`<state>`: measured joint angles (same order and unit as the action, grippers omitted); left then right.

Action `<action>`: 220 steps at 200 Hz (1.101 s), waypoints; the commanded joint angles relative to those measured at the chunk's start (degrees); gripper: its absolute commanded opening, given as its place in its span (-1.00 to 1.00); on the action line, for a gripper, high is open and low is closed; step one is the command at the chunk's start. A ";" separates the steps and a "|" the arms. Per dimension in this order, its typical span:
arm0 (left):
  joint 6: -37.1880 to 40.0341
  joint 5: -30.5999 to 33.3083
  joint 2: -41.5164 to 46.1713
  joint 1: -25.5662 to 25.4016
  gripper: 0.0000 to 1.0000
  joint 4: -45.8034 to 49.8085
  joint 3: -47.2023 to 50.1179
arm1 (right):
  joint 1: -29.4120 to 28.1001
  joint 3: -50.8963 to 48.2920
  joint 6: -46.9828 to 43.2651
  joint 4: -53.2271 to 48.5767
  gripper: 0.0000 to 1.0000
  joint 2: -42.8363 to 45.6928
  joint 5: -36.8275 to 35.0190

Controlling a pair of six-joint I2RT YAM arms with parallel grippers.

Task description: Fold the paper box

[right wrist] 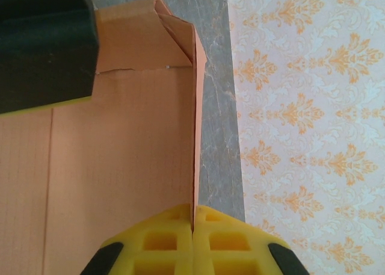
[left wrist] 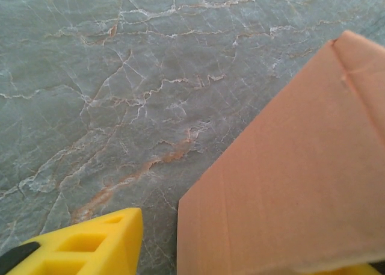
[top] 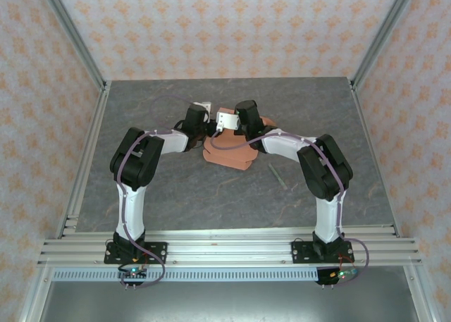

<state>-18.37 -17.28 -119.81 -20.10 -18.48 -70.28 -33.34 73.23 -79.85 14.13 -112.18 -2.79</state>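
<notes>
At the bottom of the right wrist view, the right gripper (right wrist: 194, 218) pinches an upright flap of the paper box (right wrist: 120, 166) (fingers pressed tight on it). The left gripper (left wrist: 240, 251) stands spread beside the box, which sits mid-frame on the grey table (top: 176, 195).

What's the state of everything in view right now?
paper box: partly folded, one wall raised upright.
right gripper: jaws shut on that raised wall's edge.
left gripper: jaws open, nothing pinched.
grey stick: lying flat, apart from the box.
</notes>
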 commanded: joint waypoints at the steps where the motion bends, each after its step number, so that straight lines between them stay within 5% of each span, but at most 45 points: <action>1: 1.74 -0.43 1.03 0.50 -0.13 1.95 -3.02 | 0.17 1.27 0.84 -3.18 -1.00 0.10 0.06; 115: 5.26 -1.53 0.45 0.33 -0.53 0.97 -5.25 | -0.14 2.01 0.43 -4.86 -1.00 -0.07 0.31; 220: 8.08 -4.58 0.11 0.32 -0.49 -1.53 -3.99 | -0.47 -0.41 -7.68 -1.82 -1.00 -1.83 -1.72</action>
<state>-12.27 -20.86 -119.83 -20.12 -17.50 -74.74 -33.61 74.08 -84.86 13.93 -112.79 -4.34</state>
